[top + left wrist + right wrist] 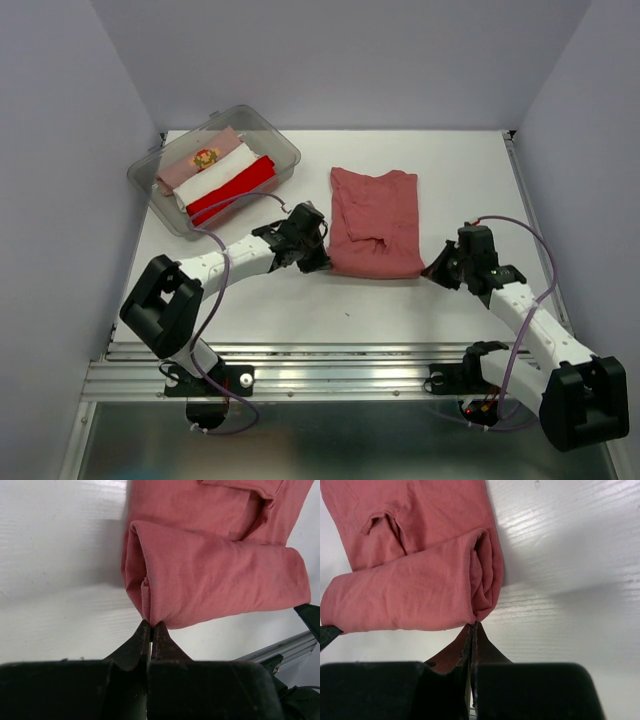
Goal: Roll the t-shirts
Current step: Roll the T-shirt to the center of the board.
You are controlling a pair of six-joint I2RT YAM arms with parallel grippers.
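The step in hand looks like the rolling of the brick-red t-shirt (375, 215). It lies folded into a long panel in the middle of the counter (300, 310). Its near end is turned over into a first fat coil, and the flat remainder stretches away toward the far wall. A pale pink bundle (203, 157), a white bundle (222, 172) and a bright red bundle (236, 189) sit side by side in the clear tub (287, 152) at the far left, well apart from the work.

The left end effector (151, 625) is closed, its tips meeting right at the coil's left near corner. The right end effector (472, 625) is closed likewise at the right near corner. Both touch the edge of the cloth, but the wrist views do not show whether either one nips any fabric.

The next move probably calls for both ends to carry the coil away from the arms evenly, keeping it tight and square. If one side ran ahead, the roll could cone or go slack.
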